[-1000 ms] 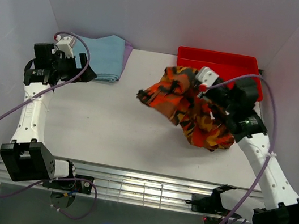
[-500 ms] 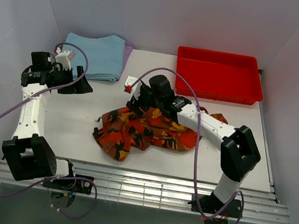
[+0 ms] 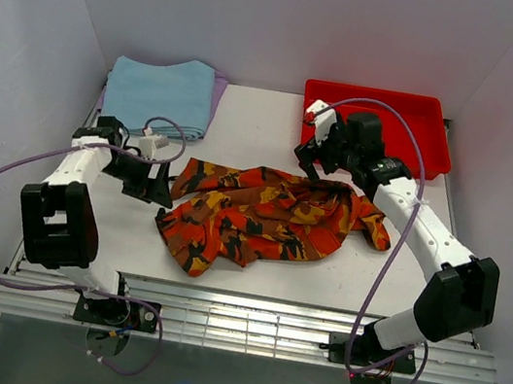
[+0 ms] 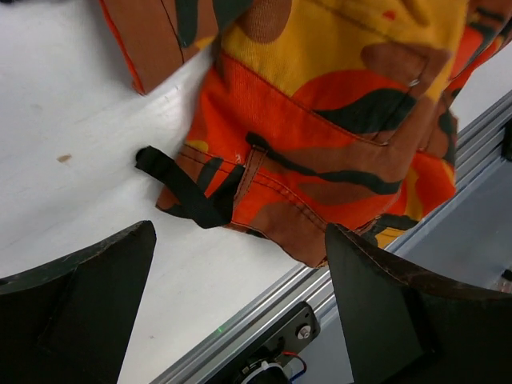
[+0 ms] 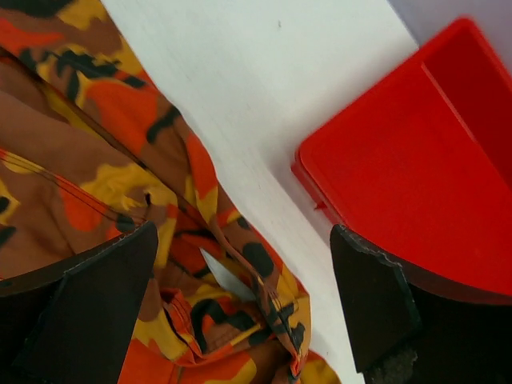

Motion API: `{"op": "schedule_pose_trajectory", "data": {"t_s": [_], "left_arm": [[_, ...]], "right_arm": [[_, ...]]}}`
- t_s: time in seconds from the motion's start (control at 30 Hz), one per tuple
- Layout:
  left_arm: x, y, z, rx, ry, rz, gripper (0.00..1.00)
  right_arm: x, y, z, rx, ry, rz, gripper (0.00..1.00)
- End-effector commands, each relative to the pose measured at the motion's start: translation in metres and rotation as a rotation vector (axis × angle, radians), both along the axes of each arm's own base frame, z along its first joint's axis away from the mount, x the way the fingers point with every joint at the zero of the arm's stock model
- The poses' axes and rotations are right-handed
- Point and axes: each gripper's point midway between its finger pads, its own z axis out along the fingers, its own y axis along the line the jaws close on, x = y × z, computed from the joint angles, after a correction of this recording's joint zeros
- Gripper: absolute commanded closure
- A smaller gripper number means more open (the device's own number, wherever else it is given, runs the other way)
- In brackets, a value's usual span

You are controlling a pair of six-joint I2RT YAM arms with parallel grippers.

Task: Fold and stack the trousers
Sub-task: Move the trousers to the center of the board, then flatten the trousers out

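The trousers, camouflage in orange, red, yellow and black, lie spread loosely and rumpled across the middle of the table. My left gripper hangs open just left of their left edge. In the left wrist view the open left gripper is over the table, the trousers and a black strap just beyond. My right gripper stands open above their far right edge. The right wrist view shows the open right gripper over crumpled trousers with nothing held.
A folded light blue cloth lies at the back left. A red tray stands at the back right, close to my right gripper, also seen as the red tray. A metal rail runs along the table's front edge.
My right gripper opened and let go of the trousers, which now lie spread on the table; that arm drew back toward the tray. My left arm came down to their left edge.
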Motion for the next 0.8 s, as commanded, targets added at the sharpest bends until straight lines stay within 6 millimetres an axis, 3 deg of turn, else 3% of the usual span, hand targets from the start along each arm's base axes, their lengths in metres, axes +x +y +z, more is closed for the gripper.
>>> {"op": "schedule_pose_trajectory", "data": {"t_s": [0.0, 0.07, 0.13, 0.17, 0.27, 0.3, 0.43, 0.47, 0.57, 0.6, 0.63, 0.67, 0.7, 0.77], "left_arm": [[-0.014, 0.001, -0.028, 0.081, 0.058, -0.059, 0.03], [-0.015, -0.001, -0.04, 0.078, 0.102, -0.04, 0.05], [-0.018, -0.001, -0.05, 0.075, 0.144, -0.009, 0.07], [-0.019, -0.002, -0.052, 0.071, 0.155, -0.004, 0.08], [-0.024, -0.007, -0.059, 0.038, 0.198, 0.017, 0.1], [-0.023, -0.007, -0.059, 0.037, 0.206, 0.025, 0.1], [-0.016, -0.012, -0.058, 0.0, 0.212, 0.059, 0.12], [-0.014, -0.012, -0.057, -0.004, 0.212, 0.064, 0.12], [-0.007, -0.013, -0.052, -0.03, 0.205, 0.099, 0.11], [-0.003, -0.013, -0.048, -0.041, 0.198, 0.116, 0.1], [-0.001, -0.013, -0.046, -0.054, 0.193, 0.127, 0.08], [0.001, -0.011, -0.043, -0.077, 0.191, 0.147, 0.07], [0.002, -0.01, -0.042, -0.087, 0.195, 0.162, 0.06], [0.004, -0.004, -0.04, -0.108, 0.206, 0.201, 0.05]], "right_arm": [[-0.002, -0.015, -0.052, -0.123, 0.12, -0.019, 0.07], [0.008, -0.01, -0.044, -0.126, 0.096, -0.008, 0.06], [0.014, 0.003, -0.055, -0.127, 0.139, 0.033, 0.07], [0.02, 0.011, -0.043, -0.116, 0.13, 0.05, 0.07], [0.026, 0.042, -0.069, -0.111, 0.212, 0.145, 0.07], [0.03, 0.058, -0.053, -0.081, 0.184, 0.185, 0.07], [0.023, 0.117, -0.048, -0.022, 0.196, 0.347, 0.06], [0.022, 0.128, -0.062, -0.037, 0.216, 0.369, 0.06], [0.011, 0.167, -0.061, -0.042, 0.192, 0.455, 0.06], [0.003, 0.181, -0.077, -0.056, 0.217, 0.487, 0.06], [0.001, 0.19, -0.076, -0.052, 0.216, 0.503, 0.05], [-0.002, 0.197, -0.093, -0.064, 0.246, 0.514, 0.05], [-0.01, 0.207, -0.098, -0.069, 0.253, 0.536, 0.05], [-0.013, 0.218, -0.119, -0.091, 0.271, 0.541, 0.04]]}}
